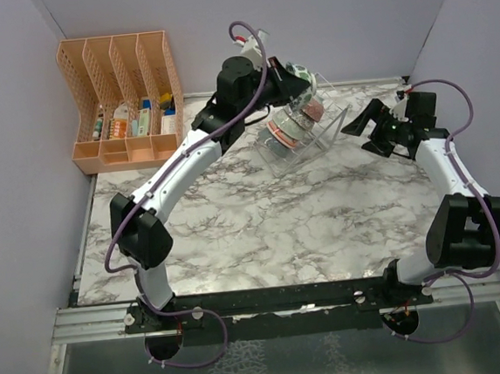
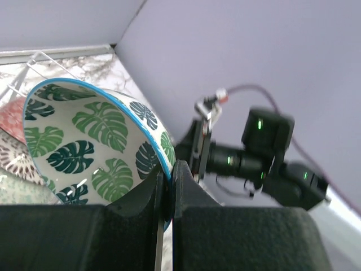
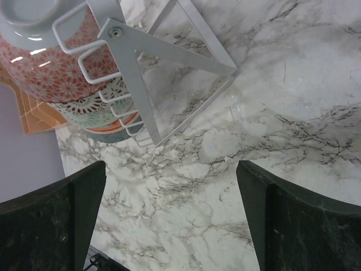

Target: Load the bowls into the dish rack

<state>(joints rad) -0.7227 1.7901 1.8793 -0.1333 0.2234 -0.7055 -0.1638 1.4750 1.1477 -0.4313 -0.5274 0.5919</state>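
A: Left gripper (image 2: pixel 168 175): jaws pinching the green leaf bowl's (image 2: pixel 84 141) rim, over the dish rack's (image 1: pixel 323 139) far end.

B: Step, likely: slotting it. Next: lower into a free slot, then release. Right gripper (image 3: pixel 169 169): spread, empty, beside the rack.

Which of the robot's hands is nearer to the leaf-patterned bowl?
Left. The left hand grips the leaf bowl by its rim at the rack's far end; the right hand, open, sits beside the rack, apart from that bowl.
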